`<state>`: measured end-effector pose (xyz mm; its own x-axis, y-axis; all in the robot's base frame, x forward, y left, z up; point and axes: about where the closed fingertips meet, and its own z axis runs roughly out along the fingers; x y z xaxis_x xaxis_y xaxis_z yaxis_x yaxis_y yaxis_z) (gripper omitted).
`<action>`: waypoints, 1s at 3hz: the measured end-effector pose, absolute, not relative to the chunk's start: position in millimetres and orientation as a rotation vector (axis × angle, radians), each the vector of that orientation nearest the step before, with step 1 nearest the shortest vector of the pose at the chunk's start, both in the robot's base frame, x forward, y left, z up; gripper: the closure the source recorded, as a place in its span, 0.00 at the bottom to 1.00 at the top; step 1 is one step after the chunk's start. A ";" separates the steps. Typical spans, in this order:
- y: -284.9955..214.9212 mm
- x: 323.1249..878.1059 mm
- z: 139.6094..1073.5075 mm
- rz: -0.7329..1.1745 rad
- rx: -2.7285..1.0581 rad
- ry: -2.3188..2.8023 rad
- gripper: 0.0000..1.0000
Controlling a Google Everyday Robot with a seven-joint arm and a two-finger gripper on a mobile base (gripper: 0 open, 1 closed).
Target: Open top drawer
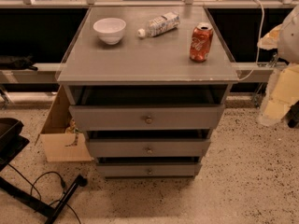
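Claw (290,34) is hanging up right of top drawer (112,118), fully open, drawer sitting slightly out.

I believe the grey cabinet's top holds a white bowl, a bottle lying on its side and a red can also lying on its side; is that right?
Not quite: the camera view shows the red can standing upright. The white bowl and the lying bottle are as you say. The gripper is at the right edge of the view.
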<state>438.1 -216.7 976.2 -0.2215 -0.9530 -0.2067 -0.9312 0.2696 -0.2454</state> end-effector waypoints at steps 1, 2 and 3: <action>-216.7 438.1 976.1 -0.098 -1.725 2.232 0.00; -215.5 437.0 951.0 -0.092 -1.691 2.247 0.00; -213.6 434.7 890.3 -0.051 -1.643 2.279 0.00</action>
